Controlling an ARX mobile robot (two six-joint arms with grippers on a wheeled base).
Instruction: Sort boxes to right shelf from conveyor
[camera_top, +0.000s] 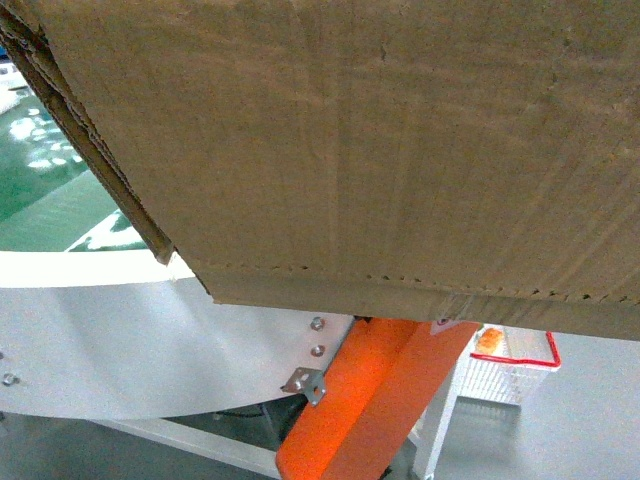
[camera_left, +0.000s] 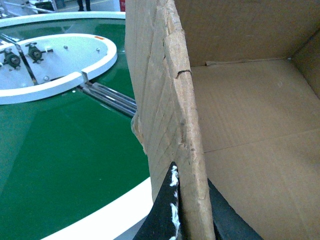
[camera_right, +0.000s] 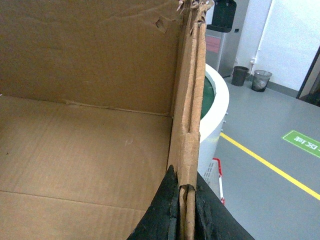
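Box (camera_top: 400, 150) blocks head view above conveyor (camera_top: 40, 190), orange support (camera_top: 370, 400)

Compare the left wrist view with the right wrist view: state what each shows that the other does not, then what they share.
Only the left wrist view shows the broad green belt of the conveyor, its white inner island with bolts, and a metal rail across the belt.

Only the right wrist view shows the grey floor with a yellow line, two waste bins, a red-rimmed wire basket and a green floor sign.

Both show the empty inside of the cardboard box, with a ragged wall edge clamped between black fingers: left gripper, right gripper.
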